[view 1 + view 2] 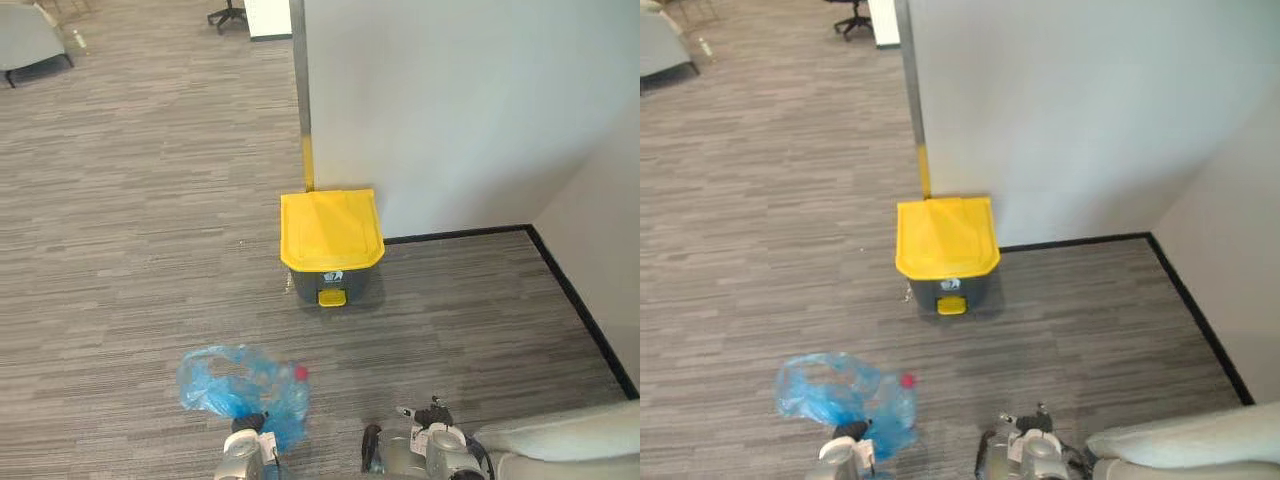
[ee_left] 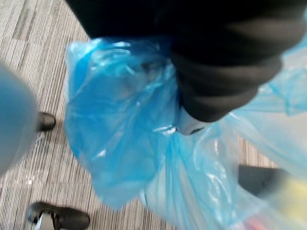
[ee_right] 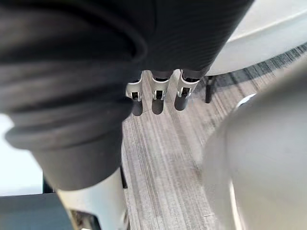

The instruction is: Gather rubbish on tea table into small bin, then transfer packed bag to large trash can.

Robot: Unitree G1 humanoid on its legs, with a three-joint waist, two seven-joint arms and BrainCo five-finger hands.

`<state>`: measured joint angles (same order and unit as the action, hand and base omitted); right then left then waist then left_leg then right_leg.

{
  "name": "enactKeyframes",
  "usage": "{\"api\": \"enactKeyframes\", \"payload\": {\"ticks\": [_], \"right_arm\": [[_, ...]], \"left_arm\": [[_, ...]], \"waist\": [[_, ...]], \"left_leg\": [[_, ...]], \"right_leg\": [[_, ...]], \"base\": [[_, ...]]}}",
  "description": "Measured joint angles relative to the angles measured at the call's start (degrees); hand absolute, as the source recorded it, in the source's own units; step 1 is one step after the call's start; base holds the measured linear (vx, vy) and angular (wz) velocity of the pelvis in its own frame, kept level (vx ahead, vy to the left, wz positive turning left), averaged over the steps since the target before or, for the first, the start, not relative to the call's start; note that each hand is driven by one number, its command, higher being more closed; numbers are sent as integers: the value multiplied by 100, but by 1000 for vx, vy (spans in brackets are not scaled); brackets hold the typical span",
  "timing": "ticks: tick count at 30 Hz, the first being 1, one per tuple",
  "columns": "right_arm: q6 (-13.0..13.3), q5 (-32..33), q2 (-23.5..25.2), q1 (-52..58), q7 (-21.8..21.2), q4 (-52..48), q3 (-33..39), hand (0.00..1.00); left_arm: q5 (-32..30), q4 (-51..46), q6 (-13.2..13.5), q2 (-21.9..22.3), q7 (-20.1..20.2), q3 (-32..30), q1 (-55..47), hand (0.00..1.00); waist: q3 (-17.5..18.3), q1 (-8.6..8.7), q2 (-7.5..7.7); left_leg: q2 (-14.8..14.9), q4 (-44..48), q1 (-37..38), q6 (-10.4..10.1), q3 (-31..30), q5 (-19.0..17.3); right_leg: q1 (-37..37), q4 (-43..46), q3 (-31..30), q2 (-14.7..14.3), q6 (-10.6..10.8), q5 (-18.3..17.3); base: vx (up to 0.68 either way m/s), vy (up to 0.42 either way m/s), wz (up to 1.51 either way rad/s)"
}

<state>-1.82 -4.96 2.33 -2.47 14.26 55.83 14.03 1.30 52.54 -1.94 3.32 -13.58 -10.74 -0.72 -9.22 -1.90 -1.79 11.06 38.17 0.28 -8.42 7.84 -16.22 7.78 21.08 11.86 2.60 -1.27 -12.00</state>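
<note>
Closest to the lens, the blue bag (image 2: 120, 124) is seen bunched around the left hand (image 2: 220, 81), low in front of the robot. That hand is clenched on the film, buried in the folds. The bag is thin, crinkled, translucent plastic, soft and shapeless, with a small red item (image 1: 300, 373) showing through it. It is judged light but slippery and easily torn, so it is best taken at the gathered neck rather than by the loose sides. The right hand (image 3: 157, 93) is held released, grasping nothing, above the striped grey carpet (image 1: 140, 220). Well ahead, the large trash can (image 1: 330, 232) is set against the white wall (image 1: 450, 100). A boxy grey body, a smooth yellow lid lying closed and a yellow foot pedal (image 1: 332, 297) at its base are shown.
</note>
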Motion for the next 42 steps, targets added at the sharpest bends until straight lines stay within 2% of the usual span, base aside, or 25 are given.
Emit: {"api": "enactKeyframes", "payload": {"ticks": [1,2,5,6,7,9,12,15,16,17,18,20,22,24,25,26,28,29,32,33,35,38,39,40,42], "right_arm": [[-2,37,9,22,7,15,-28,0],[-9,49,10,32,10,26,-26,0],[-49,55,11,27,33,27,66,0],[-50,57,-1,20,39,27,150,0],[-51,58,-24,43,35,57,184,0],[-60,58,26,92,29,160,169,0],[-97,51,141,117,25,272,279,0],[-92,49,144,147,13,235,271,0],[-89,49,140,160,9,154,256,0],[-74,49,138,153,5,96,252,0],[-69,49,137,150,-1,100,241,0],[-54,50,137,141,-15,0,210,0],[-38,49,137,127,-20,-55,208,0],[-28,50,137,107,-20,-61,217,0],[-30,48,140,112,-19,7,242,0],[-31,48,144,136,-20,46,262,0],[-37,46,-33,59,-13,115,405,0],[-33,52,-50,60,-5,116,419,0],[-33,57,-29,81,16,119,432,0],[-56,60,-14,97,25,134,388,0],[-67,58,6,116,26,140,311,0],[-96,64,31,122,29,134,307,0],[-96,75,35,124,31,121,320,0],[-97,81,36,130,33,139,349,0],[-89,90,57,192,25,134,353,0]], "left_arm": [[-1,-72,2,2,15,-6,-35,100],[0,-102,5,2,16,-3,-43,100],[0,-138,6,-1,19,2,-41,100],[1,-131,2,-3,18,41,-10,100],[2,-129,17,-19,18,80,8,100],[-2,-122,39,-132,10,164,22,100],[-3,54,20,-330,13,321,-4,100],[-7,108,26,-363,14,374,-61,100],[-7,110,24,-373,13,461,-73,100],[-6,102,22,-373,12,516,-41,100],[-7,107,16,-380,12,500,-46,100],[-9,165,-10,-414,-5,350,-64,100],[-10,216,-12,-404,-6,260,-61,100],[-12,224,-8,-381,1,207,-47,100],[-13,242,-5,-369,13,153,-52,100],[-16,244,0,-387,17,140,-43,100],[-21,351,-5,-181,21,60,31,100],[-37,353,-3,-138,30,59,39,100],[-132,294,-2,-17,52,58,94,100],[-136,231,1,-4,89,68,101,100],[-127,146,7,-1,145,43,39,100],[-127,131,1,-2,148,38,14,100],[-127,132,0,-1,147,41,19,100],[-128,164,0,9,147,47,54,100],[-127,230,-2,-34,140,77,57,100]], "waist": [[-16,-27,31],[-15,-37,38],[-23,-54,121],[-21,-54,129],[3,-100,110],[168,-104,293],[193,-130,438],[198,-122,375],[202,-110,405],[131,-77,395],[130,-74,414],[112,-79,418],[92,-39,391],[92,-13,367],[92,-3,449],[107,8,524],[122,7,148],[131,14,103],[110,56,95],[93,-13,100],[130,-70,67],[165,-76,93],[165,-76,89],[180,-85,111],[265,-66,195]], "left_leg": [[202,530,-272,76,246,-45],[255,573,-338,97,386,-71],[246,-426,-740,330,1025,-179],[103,-1391,-844,451,1052,95],[-80,-2111,-799,337,1011,1061],[-427,-2610,-597,480,1018,1191],[-618,-2647,-423,571,1036,1133],[-761,-3077,174,676,1013,1058],[-822,-3150,312,735,949,962],[-892,-3191,490,769,860,839],[-898,-3191,551,806,858,793],[-872,-3208,876,806,855,628],[-826,-3252,1079,794,835,526],[-764,-3306,1138,696,760,451],[-853,-3340,1208,589,660,381],[-923,-3341,1237,530,588,326],[-656,-3300,1363,421,529,215],[-607,-3272,1362,412,506,210],[-220,-1651,713,198,364,74],[17,-618,306,132,372,35],[284,-16,41,158,479,-17],[332,-782,-151,344,680,-210],[302,-1378,-183,409,631,-114],[168,-1877,-121,113,508,170],[-118,-2288,110,266,656,325]], "right_leg": [[-294,-208,26,-17,-24,10],[-408,-304,33,-16,-30,23],[-868,-710,18,169,44,74],[-976,-858,20,273,148,131],[-1039,-964,-31,317,315,178],[-1095,-1184,-10,538,539,286],[-1237,-1117,-7,744,660,406],[-852,482,-131,931,752,463],[-400,1541,-311,1088,898,670],[153,2624,-578,1188,839,1009],[297,2893,-682,1172,790,923],[754,3359,-699,979,636,144],[980,2840,-440,759,500,-157],[993,1544,-227,455,435,-36],[831,498,-270,324,266,555],[799,249,-306,333,108,808],[611,266,-180,130,31,531],[585,254,-110,112,7,469],[77,-205,141,-41,-14,364],[-200,-408,168,-144,-62,350],[-422,-531,145,-261,-132,335],[-538,-649,-82,-232,-74,372],[-540,-665,-150,-203,-30,399],[-533,-676,-250,-155,109,431],[-551,-876,-417,5,292,530]], "base": [[287,-53,7],[351,6,-7],[369,91,-13],[307,158,-15],[307,157,-22],[306,169,10],[236,163,21],[182,178,21],[190,131,32],[156,88,28],[174,57,14],[179,7,1],[231,-54,11],[199,-87,27],[262,-131,32],[332,-146,28],[323,-124,20],[262,-112,35],[253,-155,44],[239,-96,-1],[223,-15,-32],[212,100,-42],[130,165,-41],[187,230,-46],[128,195,-28]]}}
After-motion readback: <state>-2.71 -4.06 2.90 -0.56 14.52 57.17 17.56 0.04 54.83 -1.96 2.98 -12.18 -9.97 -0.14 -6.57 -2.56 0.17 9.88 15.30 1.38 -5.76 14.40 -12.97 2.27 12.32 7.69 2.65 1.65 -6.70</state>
